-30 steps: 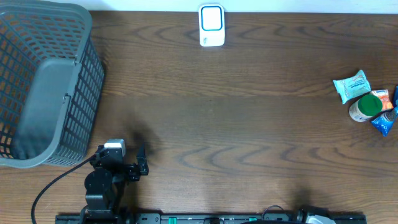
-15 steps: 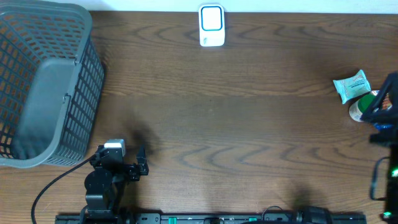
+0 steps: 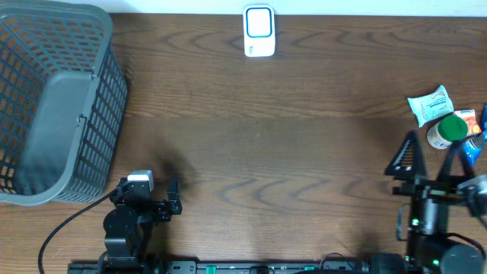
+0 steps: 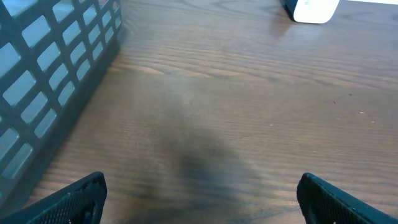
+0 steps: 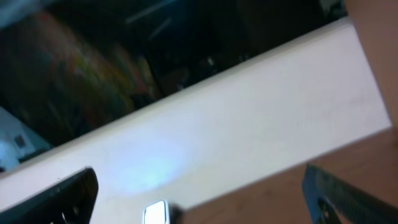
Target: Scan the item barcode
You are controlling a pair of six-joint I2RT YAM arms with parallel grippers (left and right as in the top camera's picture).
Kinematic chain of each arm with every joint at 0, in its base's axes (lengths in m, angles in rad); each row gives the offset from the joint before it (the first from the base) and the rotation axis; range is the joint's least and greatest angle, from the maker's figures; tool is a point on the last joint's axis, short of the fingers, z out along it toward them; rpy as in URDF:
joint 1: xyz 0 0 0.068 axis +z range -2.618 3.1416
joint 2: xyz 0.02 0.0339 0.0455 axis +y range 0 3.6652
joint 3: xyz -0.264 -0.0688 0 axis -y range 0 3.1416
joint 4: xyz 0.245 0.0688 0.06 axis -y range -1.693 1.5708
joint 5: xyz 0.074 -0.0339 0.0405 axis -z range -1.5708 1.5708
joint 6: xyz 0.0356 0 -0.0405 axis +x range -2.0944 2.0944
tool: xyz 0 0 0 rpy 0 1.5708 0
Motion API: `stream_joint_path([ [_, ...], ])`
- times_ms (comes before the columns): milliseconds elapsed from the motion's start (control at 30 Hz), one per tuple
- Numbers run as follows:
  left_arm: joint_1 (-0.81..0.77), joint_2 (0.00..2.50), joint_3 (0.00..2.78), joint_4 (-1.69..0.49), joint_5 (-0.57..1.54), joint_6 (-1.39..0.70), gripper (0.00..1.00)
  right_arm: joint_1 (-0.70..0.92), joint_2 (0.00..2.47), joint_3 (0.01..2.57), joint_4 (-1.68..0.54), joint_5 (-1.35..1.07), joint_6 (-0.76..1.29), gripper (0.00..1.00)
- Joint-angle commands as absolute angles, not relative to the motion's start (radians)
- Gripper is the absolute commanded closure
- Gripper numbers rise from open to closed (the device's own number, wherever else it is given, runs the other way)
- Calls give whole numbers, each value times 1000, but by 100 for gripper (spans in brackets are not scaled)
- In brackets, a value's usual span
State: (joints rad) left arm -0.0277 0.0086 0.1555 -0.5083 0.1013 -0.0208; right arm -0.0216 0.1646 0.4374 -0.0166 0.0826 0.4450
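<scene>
— Four small things sit bunched at the right edge of the overhead view: a teal packet [image 3: 430, 105], a green-lidded jar [image 3: 447, 131], an orange packet [image 3: 468, 120] and a blue packet [image 3: 472, 148]. I can't tell which one is meant for scanning.

— Which arm is nearer?

— The right pincer [image 3: 432, 161], by far. It is in the lower right with its jaws wide apart and nothing between them. The bunch lies just up-frame of it, a touch to the right, and the jar is closest to the gap. The left pincer [image 3: 172, 199] is in the lower left, near the basket [image 3: 106, 99]. It is also spread and empty, well apart from the goods.

— How do they lie?

— The teal packet lies flat, its long axis running roughly left to right with a slight tilt. I can't tell whether the jar stands upright or leans.

— And the scanner?

— The white scanner [image 3: 258, 32] is at top centre, well apart from both arms. I judge that anything lifted must travel up and left across the frame to reach it.

— Surface and room?

— The table [image 3: 304, 152] is dark wood grain, with open board between goods and scanner. The right wrist view is blurred: a pale band with dark shapes beyond, and none of the goods.
</scene>
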Motion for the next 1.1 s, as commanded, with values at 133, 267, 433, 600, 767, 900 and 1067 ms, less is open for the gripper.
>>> stream_joint_path([
  [133,-23,7,141,-508,94,-4,2,-6,67,234,46,123,460,1],
  [267,-23,7,141,-508,94,-4,2,-6,23,154,46,136,459,1],
  [433,-23,7,141,-508,94,-4,2,-6,5,80,50,149,459,1],
  [600,-23,7,141,-508,94,-4,2,-6,5,31,48,156,447,1],
  [767,-23,7,141,-508,94,-4,2,-6,5,6,5,156,412,1],
  [900,-23,7,141,-508,94,-4,2,-6,5,6,-59,154,406,1],
  [1067,-23,7,141,-508,94,-4,2,-6,6,6,-60,152,406,1],
])
